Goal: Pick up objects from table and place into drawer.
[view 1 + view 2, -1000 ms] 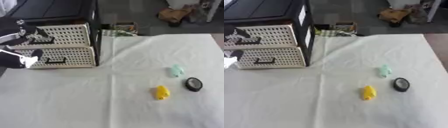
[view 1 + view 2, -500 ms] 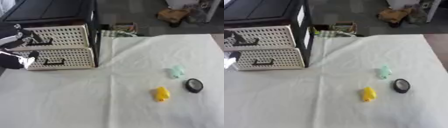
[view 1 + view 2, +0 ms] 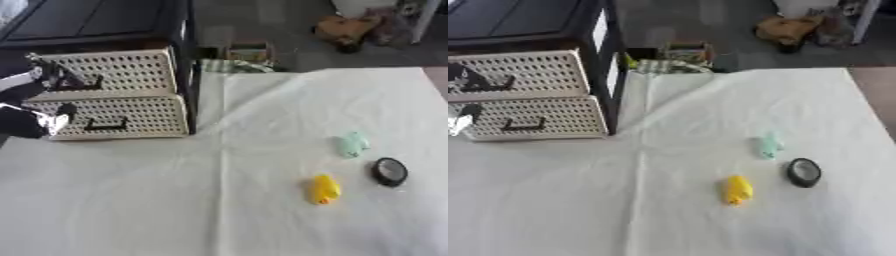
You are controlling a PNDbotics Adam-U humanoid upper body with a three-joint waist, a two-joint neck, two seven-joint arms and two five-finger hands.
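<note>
**A:** Start with what you have to move. The yellow object point(image 3: 325, 189) lies on the white cloth point(image 3: 175, 200) toward your right, the pale green object point(image 3: 352, 144) is just beyond it, and the black round object point(image 3: 389, 171) is beside both, nearest the right edge. All three lie apart from each other and well away from the drawer unit point(image 3: 114, 95).

**B:** How would you expect them to handle?

**A:** Judging by how small they look, all light. The yellow one looks rounded and smooth, so it may slip; pinch it across its narrow middle. The green one seems soft-edged; take it by the sides. The black one lies flat like a disc, so you'd need to get under its rim or pinch across it, and the cloth may bunch as you do.

**B:** And the hands?

**A:** Your left hand point(image 3: 39, 107) is at the front of the drawer unit, at the left edge of the view, with fingers by the upper drawer point(image 3: 109, 72) handle. I can't tell whether they're curled round it. The lower drawer point(image 3: 118, 117) looks closed. Your right hand isn't in view.
</note>
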